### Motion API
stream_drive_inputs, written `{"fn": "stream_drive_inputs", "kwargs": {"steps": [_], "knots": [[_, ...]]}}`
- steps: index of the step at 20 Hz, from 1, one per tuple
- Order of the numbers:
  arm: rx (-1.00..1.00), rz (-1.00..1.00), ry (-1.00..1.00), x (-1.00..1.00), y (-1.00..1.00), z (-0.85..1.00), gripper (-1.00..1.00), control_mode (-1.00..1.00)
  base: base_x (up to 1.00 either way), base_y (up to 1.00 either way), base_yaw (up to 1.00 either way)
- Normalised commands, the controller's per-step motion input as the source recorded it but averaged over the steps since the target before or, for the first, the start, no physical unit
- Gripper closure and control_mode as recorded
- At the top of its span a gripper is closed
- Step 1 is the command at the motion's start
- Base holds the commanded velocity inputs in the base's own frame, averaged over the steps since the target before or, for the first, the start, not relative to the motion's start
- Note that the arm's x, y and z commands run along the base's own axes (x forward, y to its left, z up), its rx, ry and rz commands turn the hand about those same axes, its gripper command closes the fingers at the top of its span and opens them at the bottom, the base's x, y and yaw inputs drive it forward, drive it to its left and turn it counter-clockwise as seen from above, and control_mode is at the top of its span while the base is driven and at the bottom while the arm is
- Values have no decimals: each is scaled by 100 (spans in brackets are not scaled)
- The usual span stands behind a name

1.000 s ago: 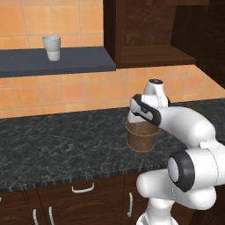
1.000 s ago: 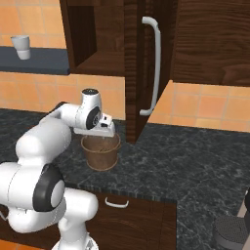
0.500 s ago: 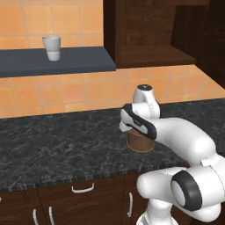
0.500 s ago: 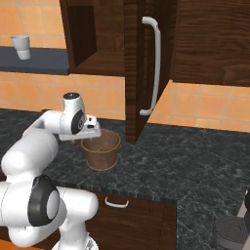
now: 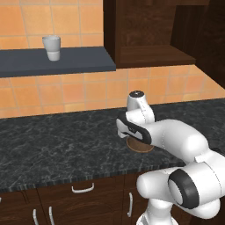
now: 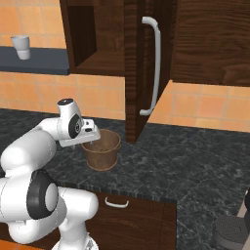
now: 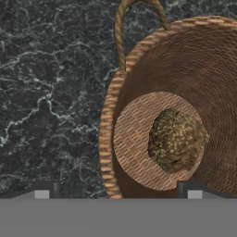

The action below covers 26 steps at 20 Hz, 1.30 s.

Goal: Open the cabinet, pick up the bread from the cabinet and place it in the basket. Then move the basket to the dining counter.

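Black speckled worktop (image 6: 195,161), running below an orange tiled wall (image 5: 52,94). Above it hangs the cabinet (image 6: 205,44), dark brown, its door (image 6: 141,73) swung open and seen nearly edge-on in the right base view; the long silver bar handle (image 6: 155,68) runs vertically down the door. The open compartment shows a bare wooden shelf (image 5: 149,55). To the left of the cabinet, a dark wall shelf (image 5: 52,61) carries a white cup (image 5: 51,47), upright.

The basket (image 6: 101,149) stands upright on the worktop, mouth upward, tapering toward its base, just left of the open door's lower edge. In the hand view its round rim (image 7: 107,139) and flat woven floor are seen from above, and a thin woven loop (image 7: 121,28) rises at the rim's far side. The bread (image 7: 177,140), a knobbly brown lump, lies on the basket floor, roughly oval with its long axis near the vertical of the hand view.

The gripper (image 6: 87,137) hovers over the basket's left rim, pointing down. Its fingers (image 7: 42,190) are spread to full width and hold nothing; one tip is over the worktop, the other over the basket interior.
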Motion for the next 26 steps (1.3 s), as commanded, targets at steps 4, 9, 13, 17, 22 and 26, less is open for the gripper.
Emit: {"fn": "stream_drive_inputs", "kwargs": {"steps": [4,9,13,17,22,26], "knots": [[-1,0,0,1,0,-33,-100,-100,0,0,0],[0,0,0,13,-5,-34,-100,-100,0,0,0],[1,0,0,4,0,-12,100,-100,0,0,0],[1,0,0,3,0,-10,100,-100,0,0,0],[0,0,0,0,0,0,100,-100,0,0,0],[2,0,0,-3,-6,0,100,-100,0,0,0]]}}
